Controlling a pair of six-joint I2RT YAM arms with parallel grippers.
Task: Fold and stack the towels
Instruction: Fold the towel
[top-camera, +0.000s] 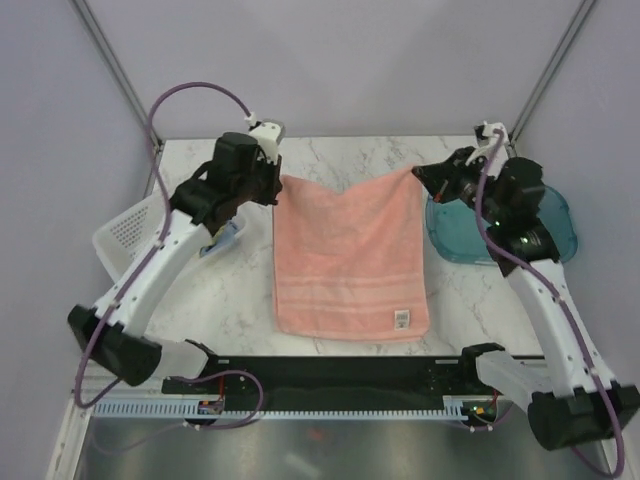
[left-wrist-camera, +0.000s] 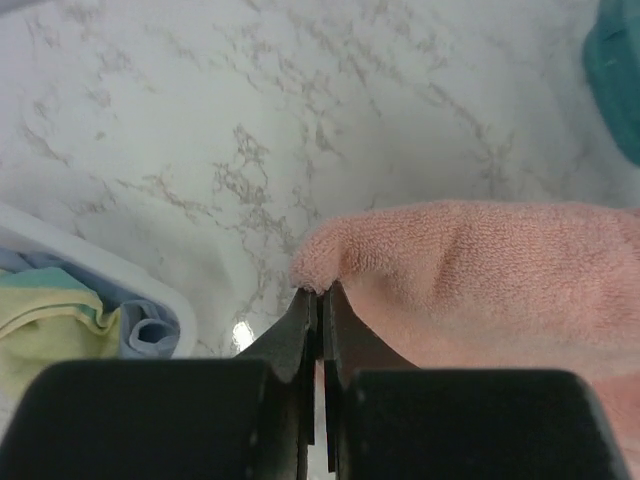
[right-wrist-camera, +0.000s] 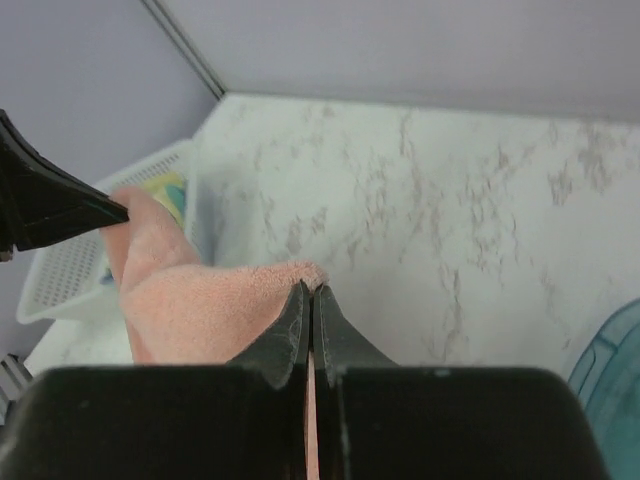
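Step in hand: spreading out the salmon towel (top-camera: 350, 255).

Position: it hangs from both grippers above the marble bench (top-camera: 230, 290), just right of the white basket (top-camera: 125, 235). Its near hem hangs free, and its tag (top-camera: 401, 320) is at the near corner away from the basket.

Grip: my left fingers (left-wrist-camera: 295, 330) are pinched tight on the far corner nearest the basket. My right fingers (right-wrist-camera: 292, 325) are pinched tight on the other far corner. Both corners are raised, and the far edge dips slightly between them.

Doing it well, in my judgement:
- Lay both corners down on the far side, away from the near hem, at matched height and pace.
- Keep the far edge taut and land it flat on the bench.
- Let go only once the cloth rests.
- Each pinch holds only a tip of pile, so it may slip.

Materials:
- The towel is limp, looped terry, roughly square, with woven bands near the hem.
- The basket is rigid perforated plastic holding a pale-yellow cloth (left-wrist-camera: 40, 320) and a rolled blue-grey cloth (left-wrist-camera: 150, 335). I cannot tell how they are folded.
- The teal tray (top-camera: 555, 215) is translucent and sits beyond the towel from the basket.
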